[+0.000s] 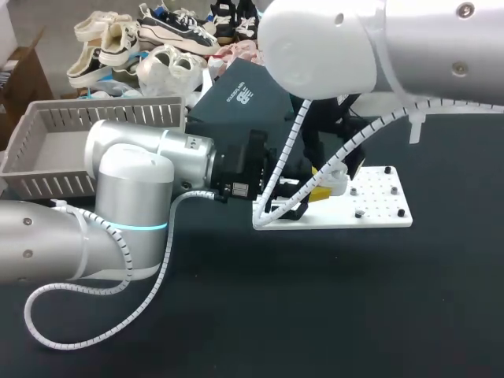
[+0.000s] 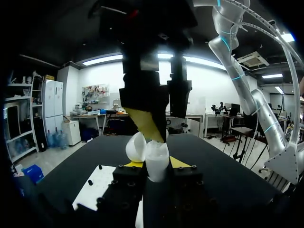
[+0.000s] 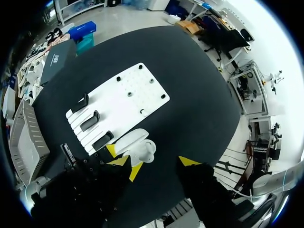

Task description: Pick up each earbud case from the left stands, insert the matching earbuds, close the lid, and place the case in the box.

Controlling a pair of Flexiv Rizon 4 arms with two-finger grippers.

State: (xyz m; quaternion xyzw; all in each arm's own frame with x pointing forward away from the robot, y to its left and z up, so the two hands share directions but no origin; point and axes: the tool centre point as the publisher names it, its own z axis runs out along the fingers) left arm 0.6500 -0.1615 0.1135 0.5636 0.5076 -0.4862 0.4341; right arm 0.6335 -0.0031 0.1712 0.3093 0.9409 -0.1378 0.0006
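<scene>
Left end effector clamped; right end effector spread open above.

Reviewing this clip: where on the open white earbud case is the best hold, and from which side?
Grip the earbud case by its lower body, a finger on each side, coming in level from the side as the left gripper does. It stands upright with its lid swung open, so this likely leaves the open top unblocked.
</scene>
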